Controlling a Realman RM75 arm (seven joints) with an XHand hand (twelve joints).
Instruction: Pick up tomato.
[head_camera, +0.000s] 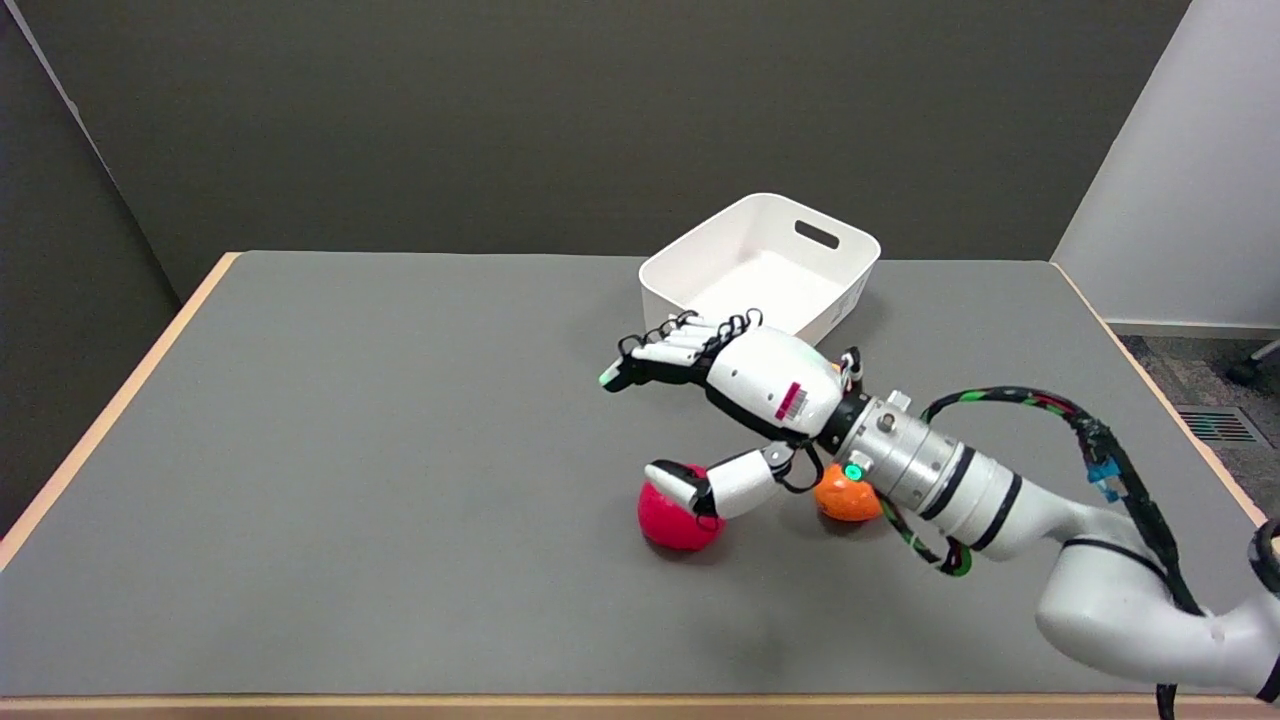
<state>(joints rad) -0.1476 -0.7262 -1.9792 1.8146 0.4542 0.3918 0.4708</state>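
Note:
The red tomato (675, 518) lies on the grey table (350, 450), a little right of the middle and toward the near side. My right hand (735, 400) hovers over and just behind it, palm turned down to the left, fingers stretched out and apart toward the left. The thumb reaches down and its tip overlaps the tomato's top left. Nothing is held in the hand.
An orange fruit (846, 500) sits right of the tomato, partly hidden under my wrist. A white empty bin (760, 270) stands behind the hand near the table's far edge. The cable loop (1060, 420) arches over the forearm.

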